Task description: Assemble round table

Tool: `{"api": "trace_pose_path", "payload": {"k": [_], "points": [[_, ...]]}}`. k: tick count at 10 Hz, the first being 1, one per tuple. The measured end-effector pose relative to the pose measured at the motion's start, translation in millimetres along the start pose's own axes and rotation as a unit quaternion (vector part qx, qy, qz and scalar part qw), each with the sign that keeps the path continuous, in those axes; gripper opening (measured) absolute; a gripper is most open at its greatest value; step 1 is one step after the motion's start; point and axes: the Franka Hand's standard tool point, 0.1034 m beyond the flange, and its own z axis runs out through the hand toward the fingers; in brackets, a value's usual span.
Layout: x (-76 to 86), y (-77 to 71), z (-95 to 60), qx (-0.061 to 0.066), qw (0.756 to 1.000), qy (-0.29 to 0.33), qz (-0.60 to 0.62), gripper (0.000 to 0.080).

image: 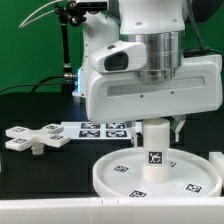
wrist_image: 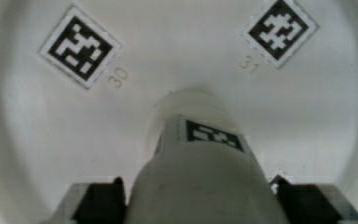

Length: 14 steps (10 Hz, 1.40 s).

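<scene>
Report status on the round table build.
Jaws shut on the leg, held upright. Leg at the centre of the disc; seating cannot be told. Cross piece lies apart, nothing in the way.

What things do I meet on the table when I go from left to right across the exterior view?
cross-shaped four-arm piece → marker board → short cylinder leg. The large rimmed round disc lies under the leg and overlaps it and the marker board, so it has no clear place in the order.

White boxy arm shell (image: 150,95), grey cylindrical wrist (image: 155,45); gripper (wrist_image: 194,205) fingers (wrist_image: 101,203) pale grey.
</scene>
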Motion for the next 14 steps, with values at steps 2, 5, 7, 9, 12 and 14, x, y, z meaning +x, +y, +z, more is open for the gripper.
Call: {"api": "trace_pose_path", "payload": {"k": [2,5,7,9,12,14], "points": [[-0.6,-0.6,0.6,0.0,0.998,0.006,0.061,0.0412],[-0.5,-1.2,0.7,0.005,0.987,0.006,0.16,0.0412],[-0.5,-1.5,0.7,0.006,0.977,0.005,0.211,0.0412],[-0.5,-2.1,0.6,0.019,0.95,0.001,0.311,0.0412],[-0.6,-5.5,1.2,0.039,0.885,-0.012,0.465,0.0412],[0.4,-7.1,1.4,0.049,0.838,-0.017,0.544,0.0412]]}}
